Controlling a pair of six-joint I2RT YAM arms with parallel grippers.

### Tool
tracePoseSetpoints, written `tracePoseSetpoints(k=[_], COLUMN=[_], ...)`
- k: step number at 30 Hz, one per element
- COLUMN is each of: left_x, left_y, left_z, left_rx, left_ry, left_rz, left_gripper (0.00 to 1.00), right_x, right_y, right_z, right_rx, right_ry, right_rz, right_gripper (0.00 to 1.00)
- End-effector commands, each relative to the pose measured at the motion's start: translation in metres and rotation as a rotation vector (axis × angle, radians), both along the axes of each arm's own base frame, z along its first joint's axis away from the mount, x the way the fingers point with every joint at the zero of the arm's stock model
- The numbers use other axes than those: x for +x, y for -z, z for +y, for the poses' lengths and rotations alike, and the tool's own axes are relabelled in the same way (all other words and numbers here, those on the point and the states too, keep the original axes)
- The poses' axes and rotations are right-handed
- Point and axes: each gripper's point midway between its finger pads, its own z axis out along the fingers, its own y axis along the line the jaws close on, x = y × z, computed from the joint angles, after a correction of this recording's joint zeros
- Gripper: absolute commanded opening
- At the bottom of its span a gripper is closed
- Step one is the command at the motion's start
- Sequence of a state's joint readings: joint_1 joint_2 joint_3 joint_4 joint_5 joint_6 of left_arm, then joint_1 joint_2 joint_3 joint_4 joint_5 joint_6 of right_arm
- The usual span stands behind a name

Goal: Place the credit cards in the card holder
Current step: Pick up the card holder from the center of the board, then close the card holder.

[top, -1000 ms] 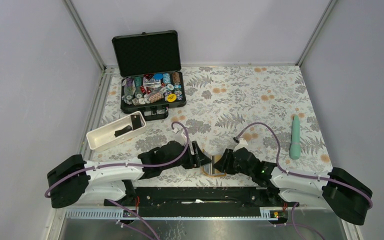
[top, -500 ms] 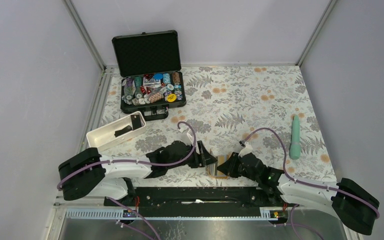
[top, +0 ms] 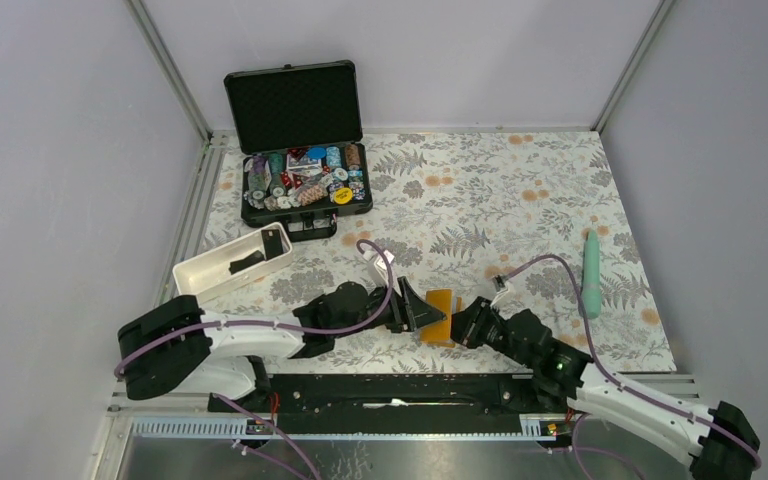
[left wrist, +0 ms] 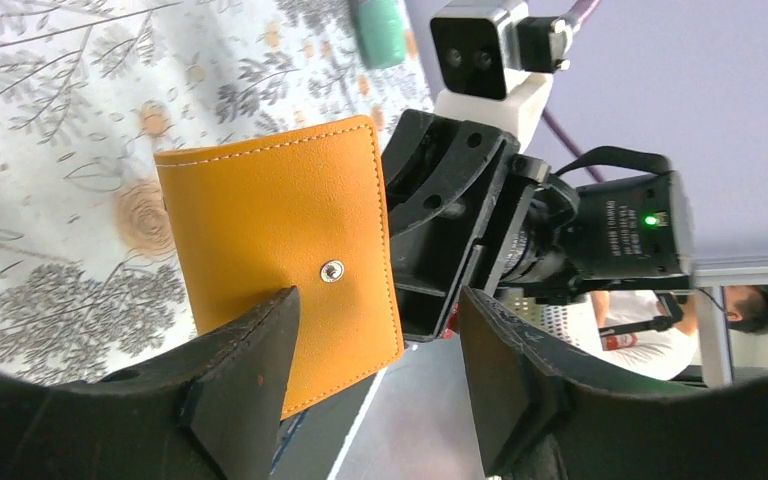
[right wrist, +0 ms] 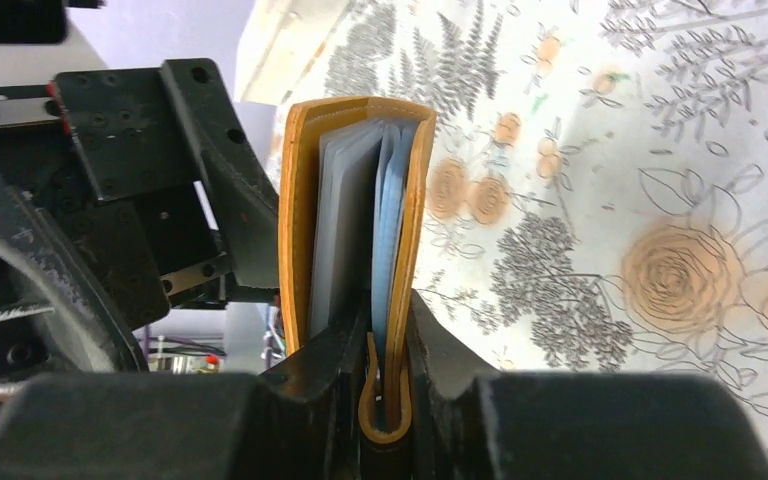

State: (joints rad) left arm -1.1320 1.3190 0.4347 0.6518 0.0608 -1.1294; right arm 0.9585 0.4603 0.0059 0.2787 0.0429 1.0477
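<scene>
The orange card holder is held on edge above the table near the front middle. My right gripper is shut on one cover and the snap tab; the right wrist view shows the holder half open with pale blue sleeves inside. My left gripper is open and empty right beside the holder's left face. In the left wrist view the holder with its snap stud sits just past my open gripper. A black card leans in the white tray. I cannot make out the pale card.
The white tray stands at the left. An open black hard case with poker chips and boxed cards is at the back left. A teal stick-shaped object lies at the right. The metal front rail runs below the arms.
My right gripper has carried the card holder up and turned more upright. My left gripper has moved right with it and stays open beside it.
</scene>
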Motion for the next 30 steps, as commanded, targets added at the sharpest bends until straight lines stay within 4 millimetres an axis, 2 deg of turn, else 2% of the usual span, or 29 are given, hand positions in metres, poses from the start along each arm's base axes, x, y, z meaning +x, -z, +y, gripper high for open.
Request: tracePoseSetpoints(k=[1, 4, 9, 11, 15, 17, 20, 25, 28, 30], left_x=[-0.002, -0.001, 0.005, 0.005, 0.01, 0.012, 0.015, 0.015, 0.016, 0.014], left_y=[-0.042, -0.059, -0.083, -0.088, -0.094, -0.095, -0.093, -0.108, -0.123, -0.134], left_z=[-0.004, 0.0, 0.016, 0.021, 0.034, 0.041, 0.049, 0.051, 0.06, 0.066], left_rx=[-0.118, -0.106, -0.036, -0.006, 0.011, 0.016, 0.008, -0.055, -0.119, -0.153], left_ry=[0.017, 0.011, -0.025, -0.024, -0.054, -0.069, -0.09, -0.095, -0.129, -0.135], left_rz=[-0.074, -0.106, -0.16, -0.162, -0.152, -0.158, -0.158, -0.186, -0.218, -0.242], left_gripper=[0.62, 0.62, 0.67, 0.7, 0.73, 0.74, 0.75, 0.76, 0.9, 0.96], right_x=[-0.011, -0.01, -0.011, -0.015, -0.019, -0.021, -0.024, -0.027, -0.028, -0.028], right_y=[-0.005, -0.027, -0.052, -0.059, -0.095, -0.106, -0.116, -0.128, -0.135, -0.138], right_z=[0.0, -0.002, 0.0, 0.003, 0.009, 0.01, 0.01, 0.009, 0.009, 0.008], right_rx=[0.108, 0.145, 0.201, 0.222, 0.274, 0.294, 0.329, 0.382, 0.396, 0.398], right_ry=[-0.038, -0.031, -0.041, -0.071, -0.116, -0.131, -0.139, -0.152, -0.155, -0.153], right_rz=[-0.026, -0.065, -0.103, -0.113, -0.18, -0.199, -0.213, -0.225, -0.235, -0.239], right_gripper=[0.03, 0.03, 0.03, 0.02, 0.01, 0.01, 0.01, 0.0, 0.0, 0.0])
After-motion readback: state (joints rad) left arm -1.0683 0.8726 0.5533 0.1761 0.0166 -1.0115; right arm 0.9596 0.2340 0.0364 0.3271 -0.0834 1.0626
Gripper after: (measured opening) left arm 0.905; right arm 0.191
